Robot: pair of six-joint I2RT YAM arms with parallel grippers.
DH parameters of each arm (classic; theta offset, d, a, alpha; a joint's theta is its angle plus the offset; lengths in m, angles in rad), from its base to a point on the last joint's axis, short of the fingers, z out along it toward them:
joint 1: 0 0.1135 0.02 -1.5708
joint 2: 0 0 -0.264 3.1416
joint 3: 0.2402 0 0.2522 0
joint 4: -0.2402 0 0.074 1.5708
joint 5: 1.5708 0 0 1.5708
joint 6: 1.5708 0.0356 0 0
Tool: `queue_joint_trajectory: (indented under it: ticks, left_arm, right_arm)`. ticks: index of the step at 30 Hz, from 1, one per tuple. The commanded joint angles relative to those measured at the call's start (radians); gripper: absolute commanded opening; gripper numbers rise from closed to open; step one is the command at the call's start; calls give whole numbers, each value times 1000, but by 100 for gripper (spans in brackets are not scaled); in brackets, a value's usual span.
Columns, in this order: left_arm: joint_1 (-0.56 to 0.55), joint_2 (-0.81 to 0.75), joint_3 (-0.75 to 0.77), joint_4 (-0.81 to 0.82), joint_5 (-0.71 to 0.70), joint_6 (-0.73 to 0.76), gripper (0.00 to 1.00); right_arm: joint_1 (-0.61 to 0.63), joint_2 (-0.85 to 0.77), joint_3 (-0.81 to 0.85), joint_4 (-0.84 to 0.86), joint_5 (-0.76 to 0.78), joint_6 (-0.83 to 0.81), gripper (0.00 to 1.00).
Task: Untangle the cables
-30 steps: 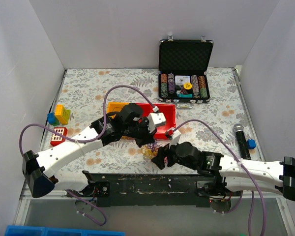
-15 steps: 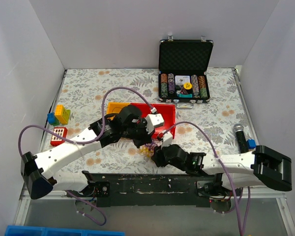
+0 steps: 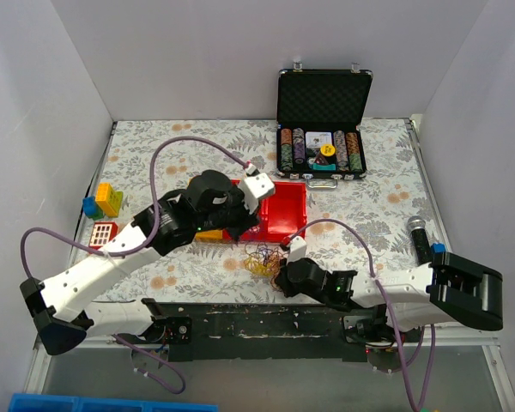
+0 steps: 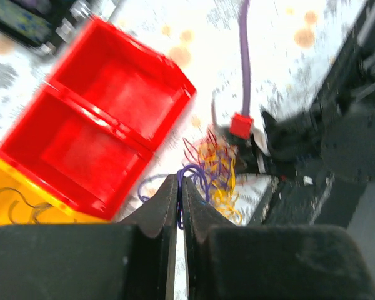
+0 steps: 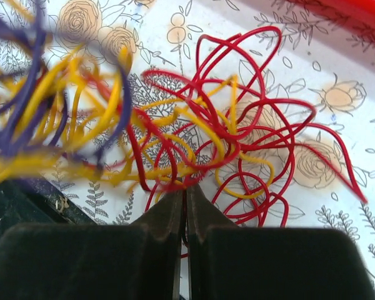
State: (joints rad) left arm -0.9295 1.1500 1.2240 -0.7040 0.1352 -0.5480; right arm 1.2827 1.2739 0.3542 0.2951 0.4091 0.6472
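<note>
The cables (image 3: 262,259) lie in a loose snarl of yellow, red and purple strands on the floral table, just in front of the red bin (image 3: 284,211). My left gripper (image 3: 242,235) hangs above the snarl's left side. In the left wrist view its jaws (image 4: 179,185) are shut on a purple cable (image 4: 197,173) that loops out of the tangle (image 4: 220,177). My right gripper (image 3: 280,269) is at the snarl's near right edge. Its jaws (image 5: 185,191) are shut on a red cable (image 5: 240,128), with yellow strands (image 5: 81,119) and blurred purple ones to the left.
An open case of poker chips (image 3: 324,129) stands at the back. A microphone (image 3: 421,242) lies at the right. Toy blocks (image 3: 104,201) and a red block (image 3: 103,233) sit at the left. A yellow bin (image 3: 208,234) adjoins the red one, partly under my left arm.
My right gripper went in to the snarl's near right edge and shut on a red strand. My left arm drew back and up to the left, holding the purple strand.
</note>
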Motion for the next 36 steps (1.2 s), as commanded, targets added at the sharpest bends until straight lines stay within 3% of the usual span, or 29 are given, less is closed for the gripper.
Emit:
queue_joint_trajectory:
  ticks: [1, 7, 16, 20, 26, 31, 36]
  left_arm:
    - [17, -56, 133, 127, -198, -61, 0]
    - [34, -59, 307, 280, -482, -110, 0]
    - [34, -10, 575, 536, -566, 48, 0]
    - [32, 4, 624, 688, -566, 104, 0]
    - [34, 71, 762, 778, -554, 166, 0]
    - [32, 76, 787, 602, -430, 123, 6]
    - [34, -9, 614, 440, -261, 53, 7]
  right_arm:
    - [3, -41, -41, -56, -10, 75, 1]
    - [3, -102, -90, -132, -18, 141, 1]
    - [4, -156, -124, -217, -23, 209, 1]
    - [6, -151, -130, -244, -24, 224, 1]
    - [10, -107, -132, -275, -30, 252, 1]
    - [24, -105, -84, -294, -7, 224, 1]
    - [24, -224, 60, -393, 68, 135, 2]
